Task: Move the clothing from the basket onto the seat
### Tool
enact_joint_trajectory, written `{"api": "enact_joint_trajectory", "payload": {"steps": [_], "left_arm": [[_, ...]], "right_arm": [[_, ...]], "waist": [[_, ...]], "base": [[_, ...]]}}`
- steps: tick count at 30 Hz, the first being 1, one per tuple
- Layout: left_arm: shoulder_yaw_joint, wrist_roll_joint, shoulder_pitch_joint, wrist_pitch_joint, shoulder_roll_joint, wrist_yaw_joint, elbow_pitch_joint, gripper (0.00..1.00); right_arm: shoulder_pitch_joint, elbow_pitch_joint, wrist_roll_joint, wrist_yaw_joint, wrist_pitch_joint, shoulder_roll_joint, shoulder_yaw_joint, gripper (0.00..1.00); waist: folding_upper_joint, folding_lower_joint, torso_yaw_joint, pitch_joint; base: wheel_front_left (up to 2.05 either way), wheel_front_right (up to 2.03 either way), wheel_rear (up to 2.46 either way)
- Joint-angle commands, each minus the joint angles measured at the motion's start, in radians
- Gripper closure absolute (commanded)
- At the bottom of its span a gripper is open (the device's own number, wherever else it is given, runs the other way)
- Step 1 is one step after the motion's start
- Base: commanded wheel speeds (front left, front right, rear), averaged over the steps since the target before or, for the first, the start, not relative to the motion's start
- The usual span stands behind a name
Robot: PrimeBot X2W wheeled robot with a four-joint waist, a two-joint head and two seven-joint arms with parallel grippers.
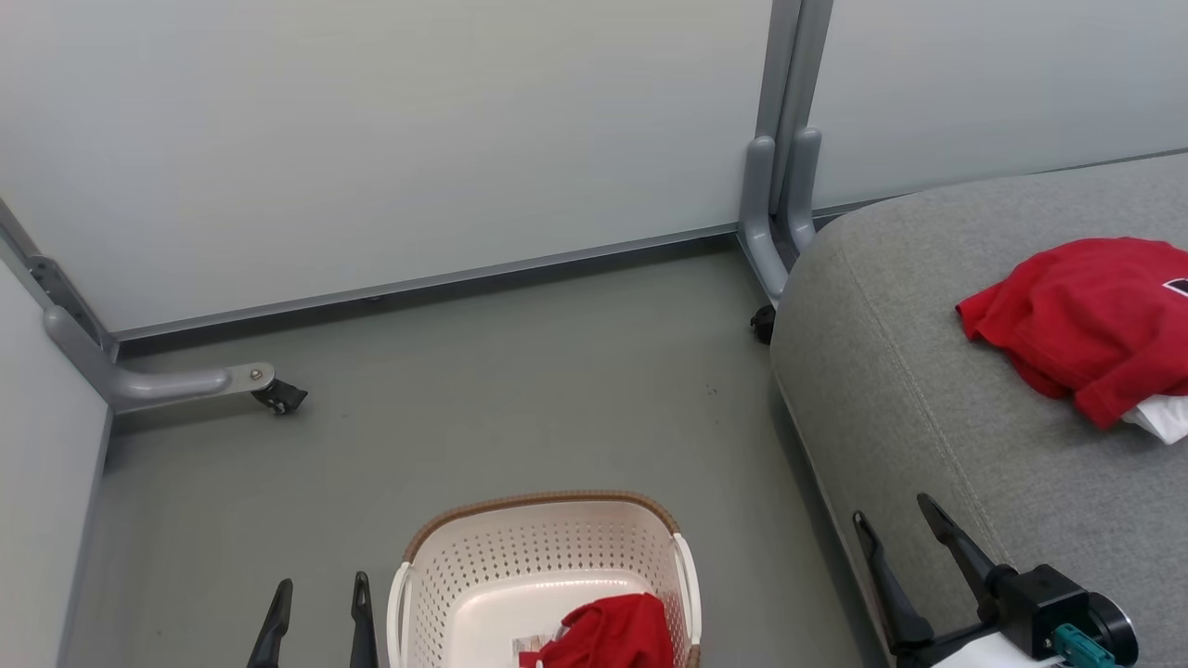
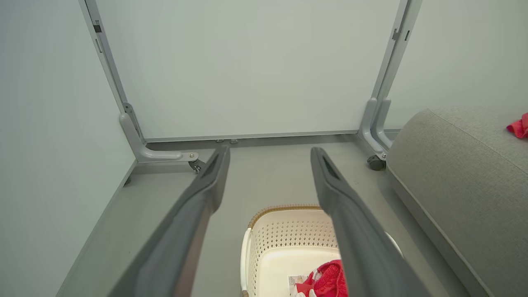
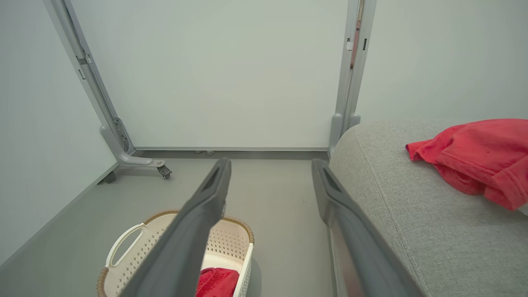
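Note:
One red garment [image 1: 1081, 320] lies crumpled on the grey seat [image 1: 928, 390] at the right, white fabric showing at its lower edge; it also appears in the right wrist view as a red garment [image 3: 474, 159]. The second red garment [image 1: 613, 633] sits in the cream basket [image 1: 538, 547] on the floor, beside a paper label. My left gripper [image 1: 320, 594] is open and empty just left of the basket. My right gripper [image 1: 898, 529] is open and empty over the seat's front edge, right of the basket.
Pale partition panels on grey wheeled feet [image 1: 264, 390] close off the back and left. A second caster [image 1: 763, 323] stands by the seat's far corner. Grey floor [image 1: 520, 408] stretches between basket and panels.

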Motion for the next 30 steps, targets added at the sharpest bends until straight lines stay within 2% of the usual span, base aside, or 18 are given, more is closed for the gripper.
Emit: {"api": "enact_joint_trajectory", "payload": {"steps": [1,11,23,30], "left_arm": [[-0.003,0.001,-0.012,0.0,0.001,0.004,0.001,0.0],[-0.047,-0.002,-0.06,0.0,0.001,0.004,0.032,0.0],[-0.106,0.051,-0.352,0.0,0.001,-0.023,0.092,0.0],[-0.161,0.133,-0.548,0.0,0.012,-0.076,0.238,0.0]], "right_arm": [[-0.006,-0.001,-0.005,-0.001,0.0,-0.005,0.001,0.0],[-0.033,-0.013,-0.006,-0.001,0.0,-0.011,-0.003,0.0],[-0.243,-0.08,0.009,-0.001,0.0,-0.019,-0.051,0.0],[-0.348,-0.128,0.007,-0.001,0.0,-0.021,-0.066,0.0]], "waist": [[0.0,0.0001,0.001,0.008],[0.0,0.0001,-0.01,0.097],[0.0,0.0001,-0.038,0.49],[0.0,0.0001,-0.051,0.655]], "base": [[0.0,0.0,0.0],[0.0,0.0,0.0],[0.0,0.0,0.0],[0.0,0.0,0.0]]}}
